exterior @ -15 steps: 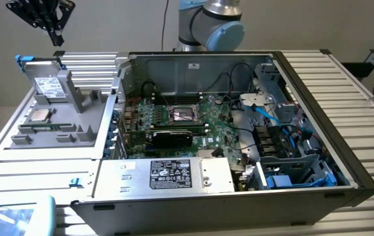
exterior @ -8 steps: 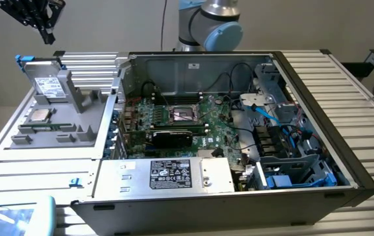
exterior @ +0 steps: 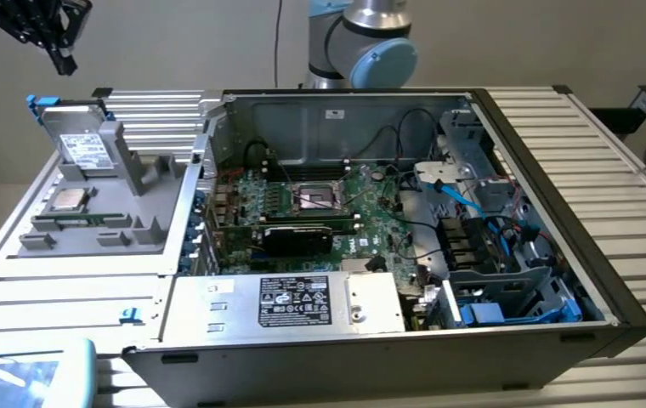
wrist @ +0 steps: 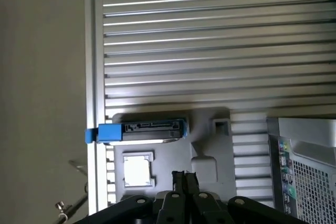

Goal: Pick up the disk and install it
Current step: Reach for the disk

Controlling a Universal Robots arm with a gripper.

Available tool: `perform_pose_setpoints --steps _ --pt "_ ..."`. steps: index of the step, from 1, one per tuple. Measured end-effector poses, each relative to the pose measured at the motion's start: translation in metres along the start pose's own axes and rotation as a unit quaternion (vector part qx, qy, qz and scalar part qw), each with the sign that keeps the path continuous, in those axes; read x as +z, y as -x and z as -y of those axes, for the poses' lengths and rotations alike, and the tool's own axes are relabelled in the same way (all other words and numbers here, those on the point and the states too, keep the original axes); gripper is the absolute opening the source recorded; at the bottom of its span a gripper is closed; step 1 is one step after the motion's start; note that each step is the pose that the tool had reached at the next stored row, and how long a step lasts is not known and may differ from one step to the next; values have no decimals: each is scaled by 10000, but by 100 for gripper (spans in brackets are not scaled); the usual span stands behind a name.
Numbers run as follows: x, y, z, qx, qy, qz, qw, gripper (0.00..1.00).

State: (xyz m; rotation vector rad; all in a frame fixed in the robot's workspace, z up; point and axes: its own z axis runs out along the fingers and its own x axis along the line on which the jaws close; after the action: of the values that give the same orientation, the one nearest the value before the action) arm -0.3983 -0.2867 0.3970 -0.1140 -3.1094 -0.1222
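We see the gripper hanging high in the air at the exterior view's left; its two fingers are pressed together and they hold nothing; the disk is below it and well apart from it, so the way from the gripper to the disk is down; the disk stands up on its edge in a grey holder, leaning back a little, with its white label facing us and its blue frame sticking out at the top; a small square chip lies flat in the same holder, just beside the disk; the holder sits on the metal table, next to the open computer case, which is on the exterior view's right of it; the disk is not in the case yet; in the wrist view we look down at the disk's thin top edge; that long edge runs across the way the closed fingers point, and the disk lies out past the fingertips, with the chip nearer to them.
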Motion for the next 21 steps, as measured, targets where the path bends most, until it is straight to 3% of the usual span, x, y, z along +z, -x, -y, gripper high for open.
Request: perform_pose_setpoints --steps 5,20,21 --pt "4 -105 -12 0 0 0 10000 11" --pt "4 -107 -19 0 -2 0 10000 11" --pt "7 -113 -41 -1 -12 11 10000 11"
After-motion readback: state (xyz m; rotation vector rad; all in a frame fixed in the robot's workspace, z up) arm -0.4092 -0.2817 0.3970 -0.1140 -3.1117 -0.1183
